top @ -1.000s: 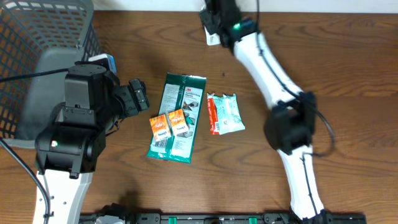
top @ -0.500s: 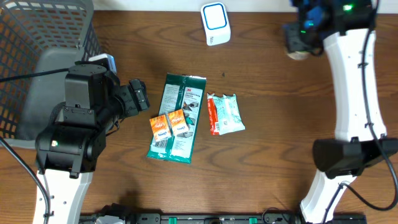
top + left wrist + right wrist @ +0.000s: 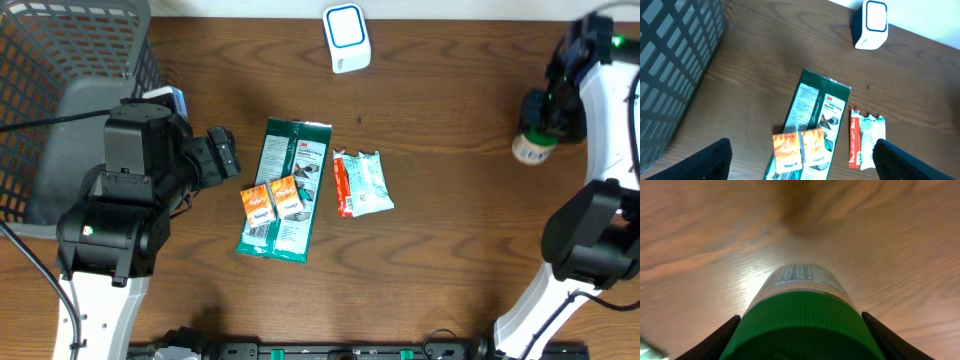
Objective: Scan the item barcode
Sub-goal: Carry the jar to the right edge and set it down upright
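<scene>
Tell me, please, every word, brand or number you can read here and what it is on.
"3M": on the green packet.
Print on the orange sachets: too blurred.
Print on the red-and-white packet: too small.
Label on the green-capped bottle: too blurred.
No text shows on the white scanner.

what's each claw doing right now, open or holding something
left claw: open, holding nothing
right claw: closed on the green-capped bottle

White bottle (image 3: 532,148), green cap (image 3: 800,322), gripped cap-first, far right
</scene>
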`<state>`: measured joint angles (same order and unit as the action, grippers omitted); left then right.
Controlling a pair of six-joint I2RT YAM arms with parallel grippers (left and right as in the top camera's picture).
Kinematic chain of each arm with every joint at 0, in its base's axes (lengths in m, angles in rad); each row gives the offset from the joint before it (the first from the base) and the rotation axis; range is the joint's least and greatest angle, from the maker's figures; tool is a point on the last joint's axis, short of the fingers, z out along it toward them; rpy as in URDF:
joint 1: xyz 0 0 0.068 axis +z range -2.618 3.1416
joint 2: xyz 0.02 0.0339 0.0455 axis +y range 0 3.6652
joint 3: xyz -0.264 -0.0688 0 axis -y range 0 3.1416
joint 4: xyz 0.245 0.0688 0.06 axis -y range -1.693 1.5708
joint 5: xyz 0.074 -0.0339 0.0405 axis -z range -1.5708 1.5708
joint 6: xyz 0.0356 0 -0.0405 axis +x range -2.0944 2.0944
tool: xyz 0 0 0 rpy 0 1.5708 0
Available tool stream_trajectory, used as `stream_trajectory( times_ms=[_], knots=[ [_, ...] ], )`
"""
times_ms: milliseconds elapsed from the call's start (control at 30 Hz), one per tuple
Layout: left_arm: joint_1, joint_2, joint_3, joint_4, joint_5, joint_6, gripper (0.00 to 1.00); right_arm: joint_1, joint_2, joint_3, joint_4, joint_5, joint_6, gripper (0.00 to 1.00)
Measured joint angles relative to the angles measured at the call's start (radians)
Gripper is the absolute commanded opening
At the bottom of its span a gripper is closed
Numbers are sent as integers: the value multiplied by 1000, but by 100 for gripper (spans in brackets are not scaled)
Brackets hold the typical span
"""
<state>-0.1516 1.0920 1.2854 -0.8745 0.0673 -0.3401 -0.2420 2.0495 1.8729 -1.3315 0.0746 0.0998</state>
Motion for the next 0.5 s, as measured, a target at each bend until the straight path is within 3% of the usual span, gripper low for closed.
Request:
stream_trajectory(
  times_ms=[233, 500],
  knots=[
    [0, 0, 0, 1, 0, 0, 91, -64, 6, -266, 198, -23, 29, 1],
    [0, 0, 0, 0, 0, 0, 90, -140, -27, -374, 332, -79, 64, 3]
  ],
)
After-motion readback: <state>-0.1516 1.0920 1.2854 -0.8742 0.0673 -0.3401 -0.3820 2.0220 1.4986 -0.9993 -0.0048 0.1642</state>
